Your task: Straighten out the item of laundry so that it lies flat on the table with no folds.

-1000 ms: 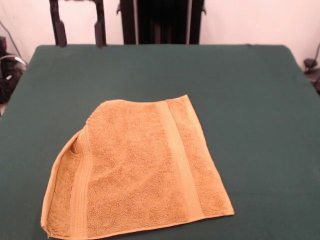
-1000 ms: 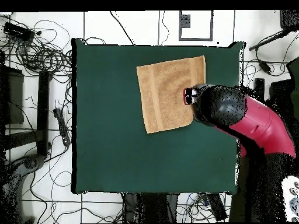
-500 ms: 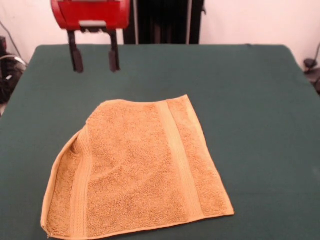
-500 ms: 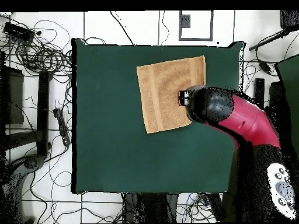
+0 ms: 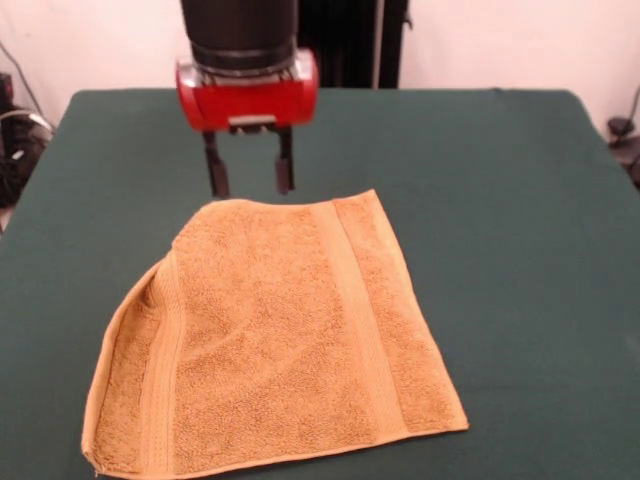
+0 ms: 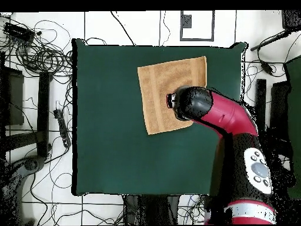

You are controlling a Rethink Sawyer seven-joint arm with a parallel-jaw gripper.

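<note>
Below the jaws and toward the camera in the front view, the towel (image 5: 275, 345) lies on the green table (image 5: 520, 180), mostly spread out. One fault: its corner below the jaws and off to the picture's left is turned under or folded in, so that side runs as a slanted, rounded edge with the ribbed band (image 5: 160, 375) bunched along it. The other ribbed band (image 5: 360, 320) runs straight and flat. The remaining three corners look square.

Gripper (image 5: 250, 185) hangs high above the towel's middle. Jaws are released, fingers (image 5: 215, 175) parted with nothing between them. The tips don't touch the cloth yet; they're well clear of it.

Step, as I read it: approach down toward the towel's middle. Next move needs a descent onto the towel's middle, closing on the cloth there, then a pull outward, away from the towel's middle, to unroll the fold. Risk: dragging the whole towel instead of opening the fold.

No brand, label or legible writing visible; no tag visible either.
</note>
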